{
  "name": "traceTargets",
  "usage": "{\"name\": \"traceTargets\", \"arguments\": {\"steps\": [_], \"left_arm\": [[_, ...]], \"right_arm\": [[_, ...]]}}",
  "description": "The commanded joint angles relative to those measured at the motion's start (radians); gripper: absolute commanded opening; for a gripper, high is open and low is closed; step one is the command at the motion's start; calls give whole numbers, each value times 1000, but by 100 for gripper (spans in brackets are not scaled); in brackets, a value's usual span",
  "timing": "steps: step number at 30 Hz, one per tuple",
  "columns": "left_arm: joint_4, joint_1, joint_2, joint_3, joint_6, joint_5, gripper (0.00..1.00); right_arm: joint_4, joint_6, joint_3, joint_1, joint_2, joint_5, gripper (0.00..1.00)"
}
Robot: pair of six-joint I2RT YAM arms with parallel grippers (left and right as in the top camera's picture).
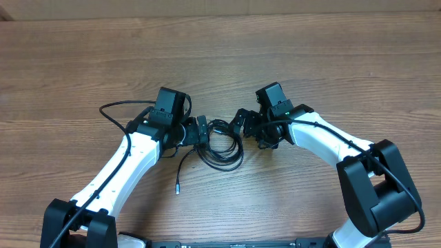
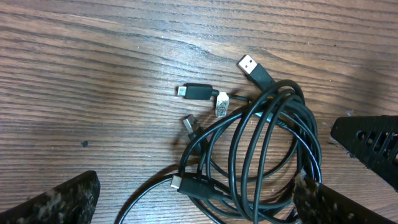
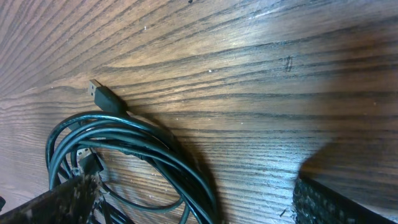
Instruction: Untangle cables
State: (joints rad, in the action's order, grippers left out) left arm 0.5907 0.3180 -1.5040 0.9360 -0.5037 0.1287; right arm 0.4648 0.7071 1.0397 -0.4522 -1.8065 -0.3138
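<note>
The cables (image 1: 222,146) lie in a tangled black coil on the wooden table between my two grippers. One loose end with a plug (image 1: 178,187) trails toward the front. In the left wrist view the coil (image 2: 261,155) lies between my open left fingers (image 2: 196,202), with several plug ends showing. My left gripper (image 1: 201,131) sits at the coil's left edge. My right gripper (image 1: 242,122) is open at the coil's right edge; in its wrist view the coil (image 3: 124,149) and a USB plug (image 3: 102,94) lie by the left finger.
The wooden table (image 1: 220,55) spreads all round. A thicker black wire (image 1: 114,110) loops out from my left arm at the left. My right gripper's finger (image 2: 367,146) shows at the right of the left wrist view.
</note>
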Motion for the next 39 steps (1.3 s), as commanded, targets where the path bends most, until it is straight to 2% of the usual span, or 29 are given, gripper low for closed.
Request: {"name": "traceTargets", "arguments": {"steps": [1, 39], "left_arm": [[-1, -3, -8, 14, -17, -13, 99], [-1, -3, -8, 14, -17, -13, 100]], "right_arm": [[-6, 2, 20, -2, 5, 6, 100], [3, 2, 20, 38, 5, 6, 100]]}}
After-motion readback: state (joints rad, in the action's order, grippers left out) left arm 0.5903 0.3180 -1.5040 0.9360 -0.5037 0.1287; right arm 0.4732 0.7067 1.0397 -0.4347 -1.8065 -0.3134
